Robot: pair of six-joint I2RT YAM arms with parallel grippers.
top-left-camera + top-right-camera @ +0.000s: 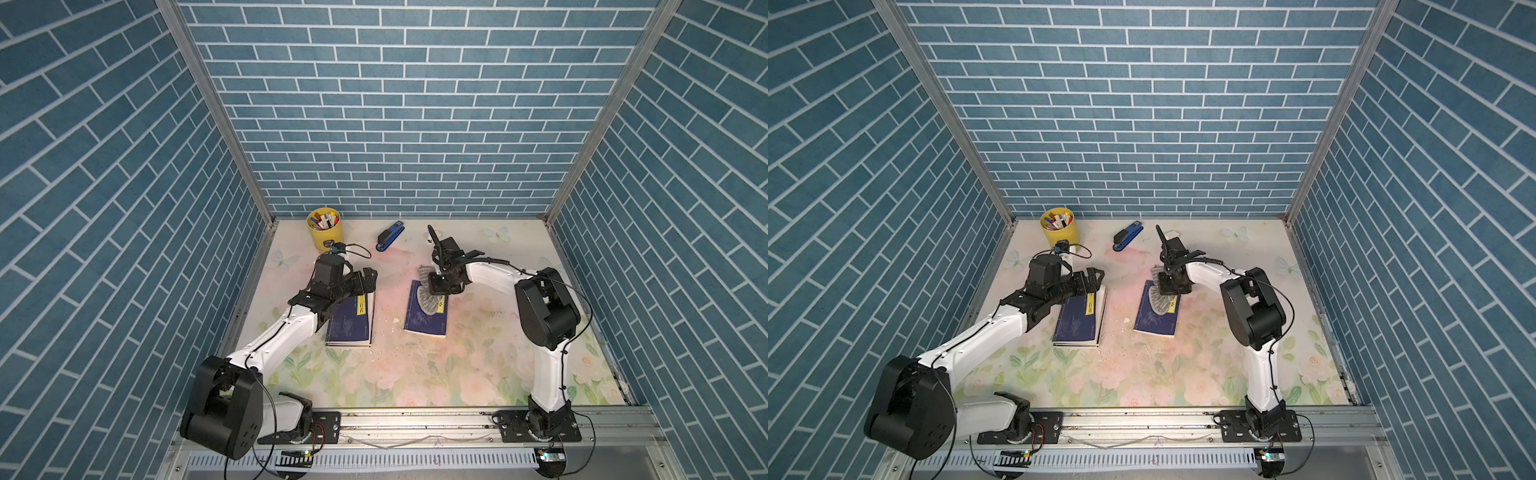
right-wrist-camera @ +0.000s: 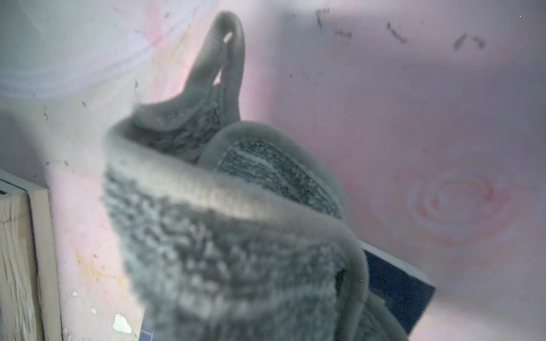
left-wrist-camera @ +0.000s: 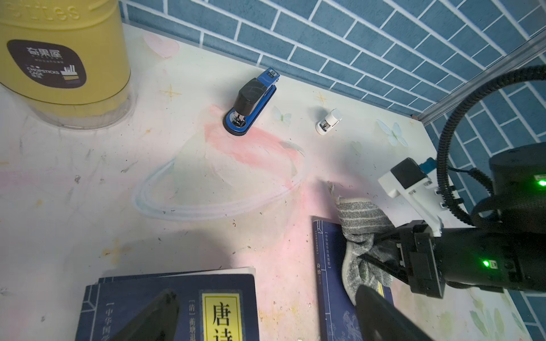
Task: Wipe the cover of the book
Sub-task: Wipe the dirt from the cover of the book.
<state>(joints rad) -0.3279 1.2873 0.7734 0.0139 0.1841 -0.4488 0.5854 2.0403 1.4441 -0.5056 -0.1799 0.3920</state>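
A dark blue book [image 1: 424,323] [image 1: 1154,323] lies flat right of the mat's centre. A grey cloth [image 1: 428,300] [image 1: 1160,302] [image 2: 230,236] is draped over the far half of its cover. My right gripper [image 1: 436,286] [image 1: 1167,286] is shut on the cloth and presses down on it; in the right wrist view the cloth hides the fingers. A second dark blue book [image 1: 349,324] [image 3: 177,301] with a yellow title label lies to the left. My left gripper [image 1: 368,282] [image 3: 266,319] hovers open above its far edge, holding nothing.
A yellow pen holder [image 1: 324,228] [image 3: 62,59] stands at the back left, with a blue stapler [image 1: 390,236] [image 3: 251,103] beside it. A small white object [image 3: 328,121] lies near the back wall. Crumbs [image 1: 395,322] dot the mat between the books. Brick walls close in three sides.
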